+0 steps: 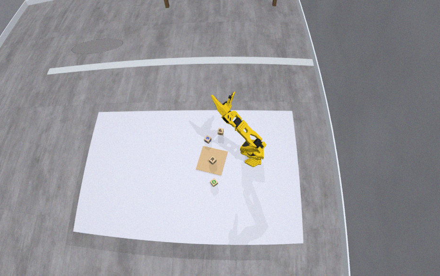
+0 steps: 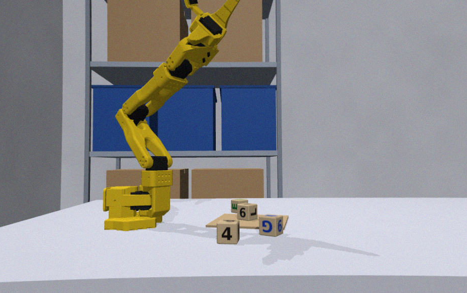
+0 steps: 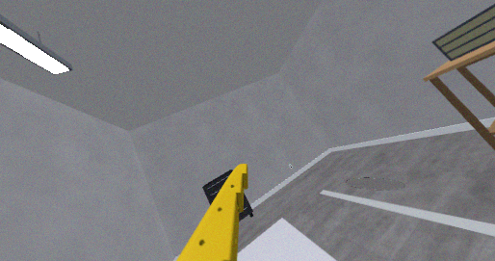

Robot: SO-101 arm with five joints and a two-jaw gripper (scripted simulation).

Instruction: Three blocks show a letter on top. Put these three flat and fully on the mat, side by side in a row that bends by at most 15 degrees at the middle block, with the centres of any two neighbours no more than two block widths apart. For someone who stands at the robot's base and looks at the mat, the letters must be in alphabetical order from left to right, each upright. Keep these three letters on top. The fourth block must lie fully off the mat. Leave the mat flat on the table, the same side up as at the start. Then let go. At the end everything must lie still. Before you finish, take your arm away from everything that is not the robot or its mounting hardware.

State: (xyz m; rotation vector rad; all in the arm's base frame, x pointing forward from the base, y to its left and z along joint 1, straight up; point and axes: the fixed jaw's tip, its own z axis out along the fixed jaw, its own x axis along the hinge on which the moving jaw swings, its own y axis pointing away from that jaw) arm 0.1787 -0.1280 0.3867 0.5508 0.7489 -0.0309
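1. Top: gripper [image 1: 223, 93] [image 2: 213, 1] wide open, released, nothing in it; it's out past the table [image 1: 129, 171] [image 2: 373, 233] [image 3: 284, 244] edge, away from all blocks. R block [image 1: 212, 160] [image 2: 247, 211] sits on the mat [image 1: 203, 164] [image 2: 283, 218], near its middle, askew. P block [image 1: 220, 131] [image 2: 228, 232] and blue-glyph block [image 1: 207, 139] [image 2: 271, 225] are off-mat on one side, green-glyph block [image 1: 214, 182] [image 2: 235, 205] off the other. Green could be O or Q; can't tell. Misread = wrong order, so check first. Blue looks like a digit, prob. the 4th block: leave off.
2. Same view, room: P & blue stand near each other, so my open jaws could clip blue going for P. R hogs the mid-mat; dropping neighbors tight could knock it. Seen from my base, P and R both look turned, so regrips/twists likely; a sloppy twist could tip one & lose the letter.
3. Ext.: I'm high over the table, tips cut by frame top. Mat's thin; pushing low at its edge could drag or lift it. Blue stands right by a mat corner; contact unclear.
4. Wrist: one yellow finger [image 3: 217, 218], table corner, no blocks. Aim is up & out, so need to swing back before any descent, else blind approach.
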